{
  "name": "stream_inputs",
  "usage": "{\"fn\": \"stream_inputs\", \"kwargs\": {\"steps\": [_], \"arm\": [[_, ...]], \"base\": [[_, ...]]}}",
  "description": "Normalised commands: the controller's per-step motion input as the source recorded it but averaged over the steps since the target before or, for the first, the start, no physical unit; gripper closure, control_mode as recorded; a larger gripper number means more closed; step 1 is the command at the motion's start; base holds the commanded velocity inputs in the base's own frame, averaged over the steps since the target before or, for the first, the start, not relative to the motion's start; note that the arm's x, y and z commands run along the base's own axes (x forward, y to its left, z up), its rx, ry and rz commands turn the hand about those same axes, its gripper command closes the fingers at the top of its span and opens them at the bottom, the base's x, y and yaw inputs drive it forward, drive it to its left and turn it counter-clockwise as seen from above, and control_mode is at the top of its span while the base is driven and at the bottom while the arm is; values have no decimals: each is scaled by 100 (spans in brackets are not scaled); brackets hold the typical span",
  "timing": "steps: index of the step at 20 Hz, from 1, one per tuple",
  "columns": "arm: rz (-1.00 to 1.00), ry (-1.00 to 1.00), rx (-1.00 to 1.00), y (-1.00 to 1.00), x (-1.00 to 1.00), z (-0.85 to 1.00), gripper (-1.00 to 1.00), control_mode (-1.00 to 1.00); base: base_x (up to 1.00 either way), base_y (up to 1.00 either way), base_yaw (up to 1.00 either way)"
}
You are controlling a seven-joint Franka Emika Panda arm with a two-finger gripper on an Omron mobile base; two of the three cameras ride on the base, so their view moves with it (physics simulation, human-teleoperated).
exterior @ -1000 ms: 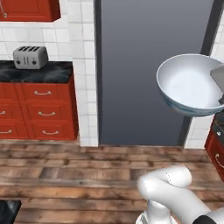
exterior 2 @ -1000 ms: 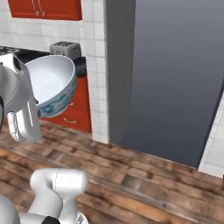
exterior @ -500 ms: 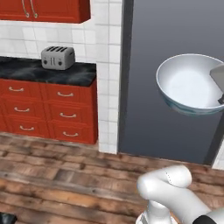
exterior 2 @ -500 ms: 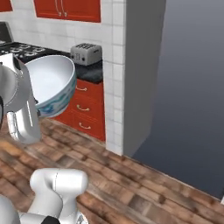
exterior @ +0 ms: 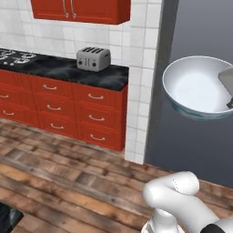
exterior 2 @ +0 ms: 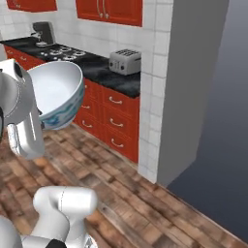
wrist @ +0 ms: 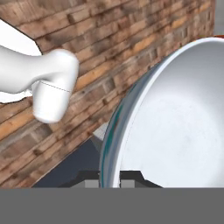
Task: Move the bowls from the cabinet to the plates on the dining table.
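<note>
Fingers (wrist: 110, 181) pinched on rim of glossy white, blue-tinted round bowl (exterior: 198, 86), carried high over wooden floor (exterior: 68, 177); thin rim grip, could slip and drop in transit

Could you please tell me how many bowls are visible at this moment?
1: a glossy white bowl with a bluish outside, held up in the air by the gripper in front of the grey wall. Any others may be out of sight.

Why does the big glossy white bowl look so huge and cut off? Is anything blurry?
Left base view: the glossy white bowl sits near the camera, its right side cropped. Hand view: its rim looms soft-edged. Right base view: the silver toaster looks coarse.
</note>
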Motion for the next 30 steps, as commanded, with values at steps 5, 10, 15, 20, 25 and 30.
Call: {"fn": "stream_inputs", "kwargs": {"steps": [5,10,15,20,25,30], "arm": [[0,0,0,0,0,0,100,100],[0,0,0,0,0,0,100,100],[0,0,0,0,0,0,100,100],[0,0,0,0,0,0,100,100],[0,0,0,0,0,0,100,100],[0,0,0,0,0,0,100,100]], "base": [[46,4,37],[51,3,36],[67,3,31],[79,4,27],[80,4,27],[73,1,29]]}}
